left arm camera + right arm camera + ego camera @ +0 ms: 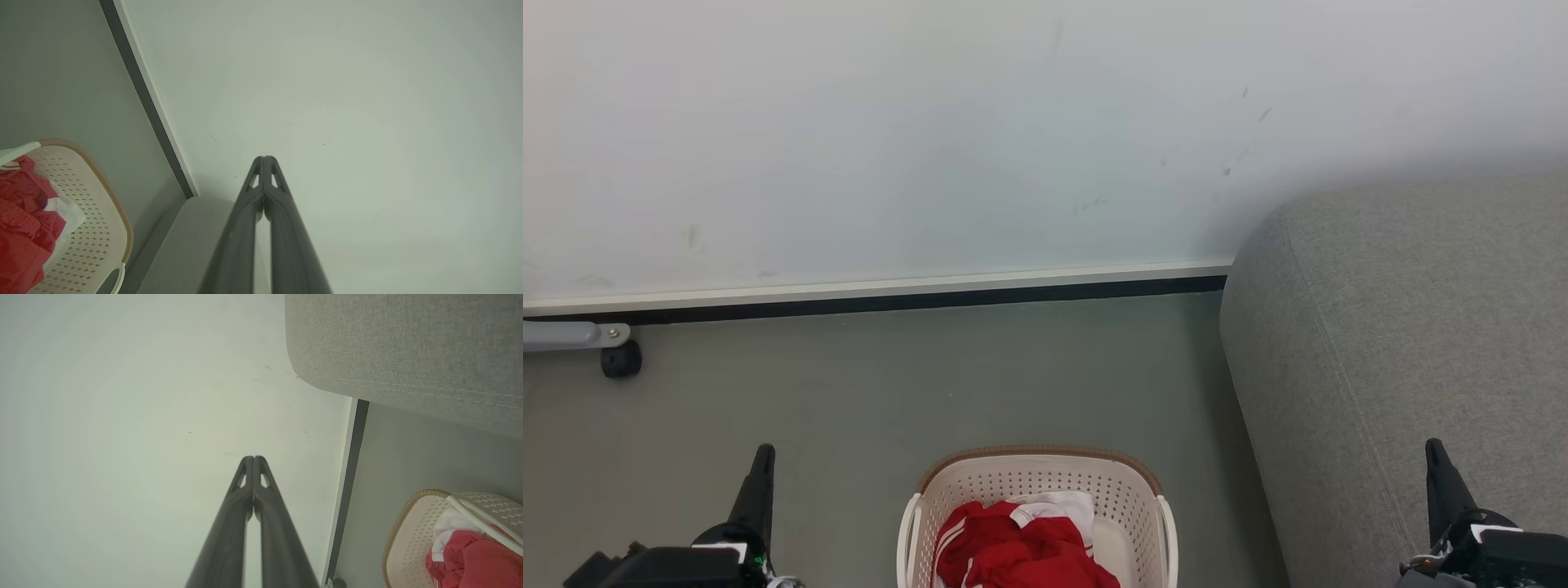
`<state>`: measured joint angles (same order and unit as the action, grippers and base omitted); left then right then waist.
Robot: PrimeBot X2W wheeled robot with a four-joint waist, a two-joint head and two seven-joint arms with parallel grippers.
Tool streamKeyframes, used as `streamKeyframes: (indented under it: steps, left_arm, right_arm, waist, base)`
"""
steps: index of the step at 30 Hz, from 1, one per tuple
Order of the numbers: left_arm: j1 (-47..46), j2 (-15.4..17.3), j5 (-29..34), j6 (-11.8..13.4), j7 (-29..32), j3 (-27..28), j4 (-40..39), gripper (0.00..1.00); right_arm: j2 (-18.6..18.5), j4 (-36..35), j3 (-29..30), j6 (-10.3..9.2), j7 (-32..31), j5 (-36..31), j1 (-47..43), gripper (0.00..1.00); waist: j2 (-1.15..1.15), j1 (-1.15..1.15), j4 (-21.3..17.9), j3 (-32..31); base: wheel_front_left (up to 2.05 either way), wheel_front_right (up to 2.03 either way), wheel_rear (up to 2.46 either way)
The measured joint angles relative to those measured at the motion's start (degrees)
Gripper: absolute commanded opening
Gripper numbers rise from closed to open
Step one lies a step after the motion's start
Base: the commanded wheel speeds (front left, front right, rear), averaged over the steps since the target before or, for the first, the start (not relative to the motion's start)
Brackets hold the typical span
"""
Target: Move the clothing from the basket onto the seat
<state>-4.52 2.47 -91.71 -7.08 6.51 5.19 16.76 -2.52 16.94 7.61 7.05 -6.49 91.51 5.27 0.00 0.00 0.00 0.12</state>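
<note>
Caster [621,359]: a small black wheel under a pale grey metal leg [572,335]. It sits on the floor beyond the left fingertips and further left, against the wall's dark skirting, and plays no part in the work.

Left gripper [765,452]: its two long dark fingers are pressed together tip to tip with nothing between them. They point forward at the white wall [980,139] and look parked, not reaching.

Basket [1037,452]: this cream perforated laundry basket with a brown woven-look rim stands on the grey-green floor [915,384]. It lies between the two pairs of fingers, to the right of the left tips and nearer the robot than both, so either arm could probably dip into it.

Clothing [1021,547]: red sports garments with thin white stripes and a white panel, heaped loosely inside the basket below its rim. No fingers touch them, so the task looks to be at its very start.

Seat [1405,343]: a light-grey upholstered cushion with a stitched seam. It is just beside the basket's right side, which should keep the carry short.

Right gripper [1434,447]: its fingers are closed on each other and empty. They show against the seat's fabric, pointing forward.

Next move: an arm likely has to spread its fingers and come down and inward to the red heap.
</note>
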Motion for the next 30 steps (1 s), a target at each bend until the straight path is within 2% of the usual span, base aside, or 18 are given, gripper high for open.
streamKeyframes:
  steps: [13,14,15,16,24,30]
  left_arm:
    - [0.00,0.00,0.00,0.00,0.00,0.00,0.00,0.00]
    - [0.03,-0.01,0.00,0.01,0.00,-0.02,0.10,1.00]
    - [0.28,-0.05,0.00,0.03,0.00,-0.09,0.49,0.00]
    - [0.71,-0.18,0.00,0.05,0.00,-0.12,1.12,1.00]
    - [2.03,-0.37,0.00,0.09,-1.13,-1.60,1.23,1.00]
    - [2.15,-0.20,1.14,0.11,-2.42,-2.99,0.88,1.00]
  right_arm:
    - [0.00,0.00,0.00,0.00,0.00,0.00,0.00,0.00]
    - [0.02,0.13,-0.02,0.00,0.00,0.00,-0.03,1.00]
    - [0.10,0.53,-0.05,-0.01,0.00,-0.02,-0.21,0.00]
    - [0.25,1.10,-0.11,-0.05,0.00,-0.02,-0.59,1.00]
    - [0.60,1.24,-0.81,-0.07,1.19,-0.32,-2.05,1.00]
    - [-0.04,0.56,-2.53,-0.08,2.61,-3.52,-2.41,1.00]
  waist:
    - [0.00,0.00,0.00,0.00]
    - [0.00,0.00,0.00,0.00]
    - [0.00,0.00,0.00,0.00]
    - [0.00,0.00,0.00,0.00]
    - [0.00,0.00,-0.01,-0.05]
    - [0.00,0.00,-0.01,-0.11]
  base:
    - [0.00,0.00,0.00]
    - [0.00,0.00,0.00]
    - [0.00,0.00,0.00]
    - [0.00,0.00,0.00]
    - [0.00,0.00,0.00]
    - [0.00,0.00,0.00]
